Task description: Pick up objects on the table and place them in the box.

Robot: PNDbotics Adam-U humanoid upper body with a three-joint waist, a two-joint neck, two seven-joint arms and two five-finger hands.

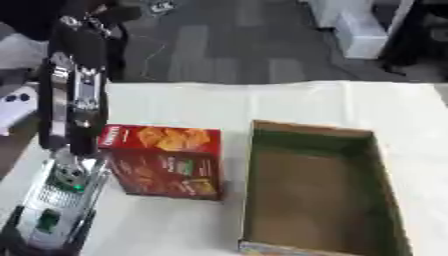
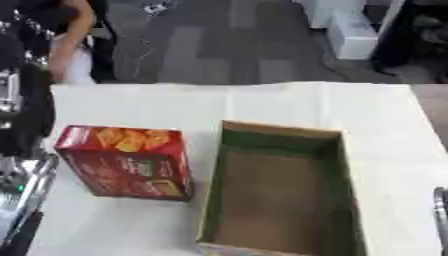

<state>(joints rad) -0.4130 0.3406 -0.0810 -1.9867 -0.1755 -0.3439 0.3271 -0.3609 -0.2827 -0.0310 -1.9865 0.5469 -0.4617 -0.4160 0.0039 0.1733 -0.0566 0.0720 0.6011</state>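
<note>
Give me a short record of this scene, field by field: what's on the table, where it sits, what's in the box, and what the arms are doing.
surface: table under a white cloth
item: red cracker box, left of the cardboard box, apart from it
container: open cardboard box, nothing visible inside
left arm: left arm beside the cracker box; hand open
right arm: only a sliver at the right edge

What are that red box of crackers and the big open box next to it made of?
The red cracker box looks like thin printed paperboard: smooth faces with colour pictures and crisp folded edges. The open box seems to be plain cardboard, with a matte brown floor inside and straight flat green walls, though its surface is too blurred to be sure.
</note>
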